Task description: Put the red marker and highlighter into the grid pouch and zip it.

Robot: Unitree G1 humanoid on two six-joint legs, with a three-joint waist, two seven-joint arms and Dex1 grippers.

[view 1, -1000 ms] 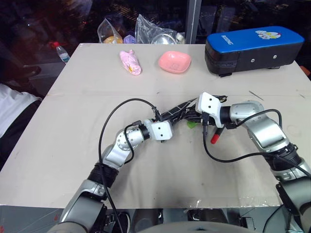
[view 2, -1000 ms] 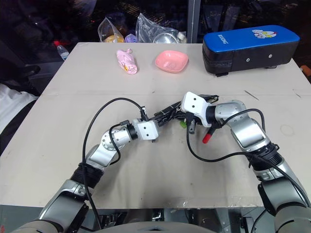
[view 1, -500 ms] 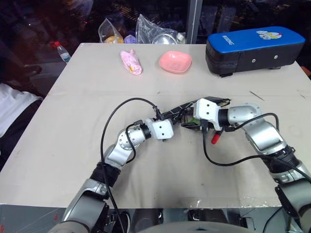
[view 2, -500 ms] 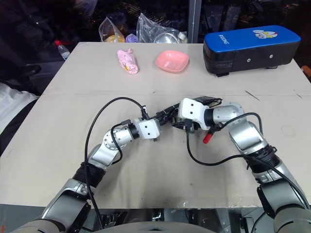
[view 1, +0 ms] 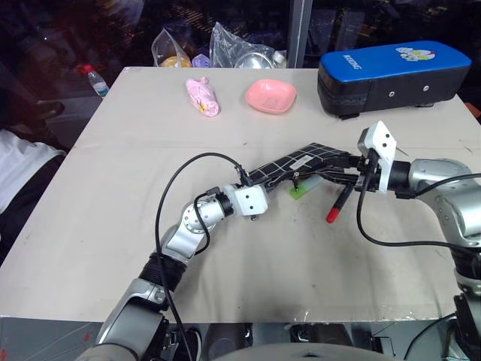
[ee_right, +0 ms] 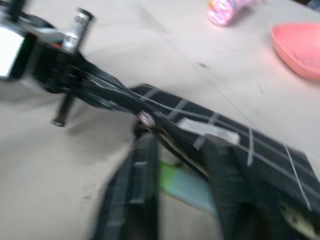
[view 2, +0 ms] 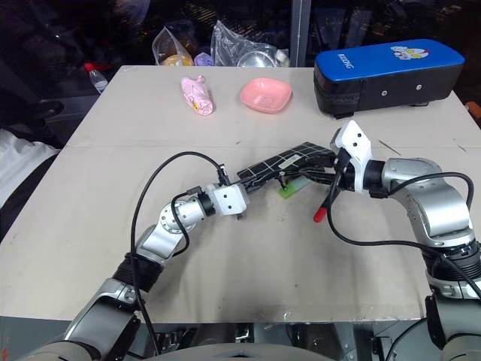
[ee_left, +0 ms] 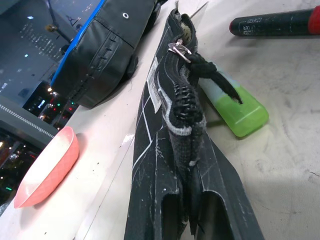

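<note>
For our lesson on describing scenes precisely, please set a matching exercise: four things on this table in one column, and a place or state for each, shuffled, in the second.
Things:
1. grid pouch
2. highlighter
3. red marker
4. pink bowl

Places or states:
A. at the table's far side, beside the pink wrapped item
B. lying on the table, red cap toward the robot
C. held up off the table between both arms
D. green, lying beside the pouch's lower edge

Pairs: 1-C, 2-D, 3-B, 4-A
</note>
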